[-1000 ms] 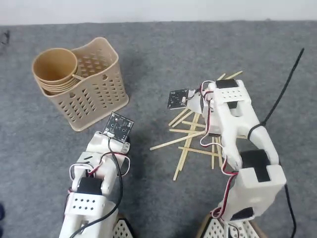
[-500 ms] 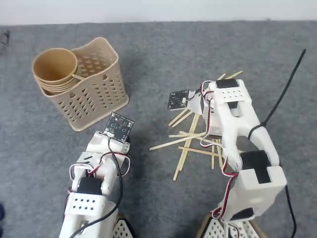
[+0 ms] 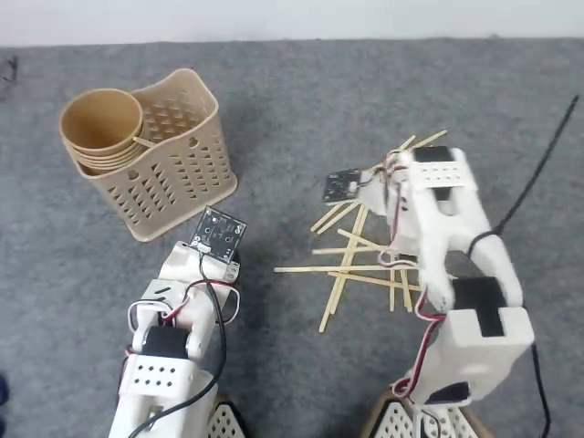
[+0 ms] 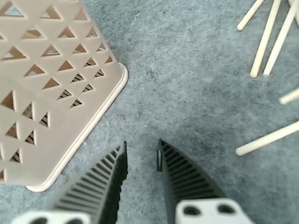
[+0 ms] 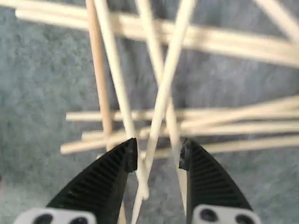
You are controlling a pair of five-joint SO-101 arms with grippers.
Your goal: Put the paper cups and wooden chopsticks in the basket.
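A stack of paper cups (image 3: 100, 123) stands inside the beige basket (image 3: 178, 178) at the far left. Wooden chopsticks (image 3: 351, 266) lie scattered in a loose pile on the grey mat to the right. My right arm (image 3: 438, 210) hangs over that pile. Its gripper (image 5: 158, 147) is open just above the chopsticks (image 5: 117, 79), with two or three crossing sticks in the gap between the fingertips. My left arm (image 3: 187, 301) rests near the basket's front corner. Its gripper (image 4: 141, 148) is slightly open over bare mat, beside the basket (image 4: 56, 93), with nothing in it.
Several chopstick ends (image 4: 266, 46) lie on the mat some way from the left gripper. A black cable (image 3: 538, 155) runs past the right arm. Open grey mat lies between the basket and the chopstick pile.
The right arm has shifted to the right over the pile. One long chopstick that lay tilted now lies nearly level. The left arm has stayed put.
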